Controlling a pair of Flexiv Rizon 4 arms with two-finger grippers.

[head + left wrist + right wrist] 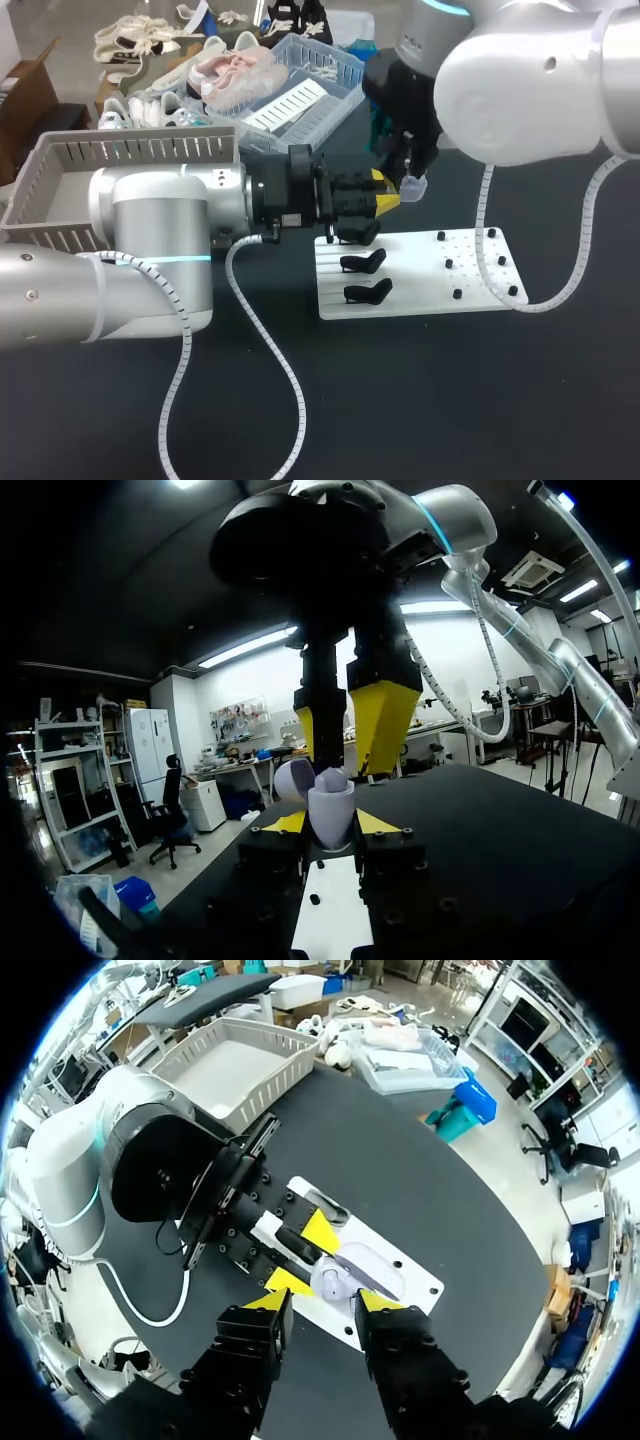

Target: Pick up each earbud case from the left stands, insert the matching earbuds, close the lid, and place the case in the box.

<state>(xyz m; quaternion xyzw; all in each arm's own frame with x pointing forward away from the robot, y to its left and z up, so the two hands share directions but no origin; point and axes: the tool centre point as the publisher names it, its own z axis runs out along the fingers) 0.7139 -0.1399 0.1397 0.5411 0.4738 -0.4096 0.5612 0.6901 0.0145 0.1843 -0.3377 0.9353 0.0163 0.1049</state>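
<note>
the left pincer (332,823) is clamped on the open case (331,808), holding it up over the white board (420,280) on the table (450,400), with the right pincer (322,1302) poised just above the case, its grip impossible to tell.

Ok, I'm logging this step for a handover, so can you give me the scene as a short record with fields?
left gripper: shut on the pale lilac earbud case, lid open, held up off the table
right gripper: directly above the case, pointing down
white stand plate: three black stands in view, no case on them
box: grey slatted basket beside the left arm
</note>
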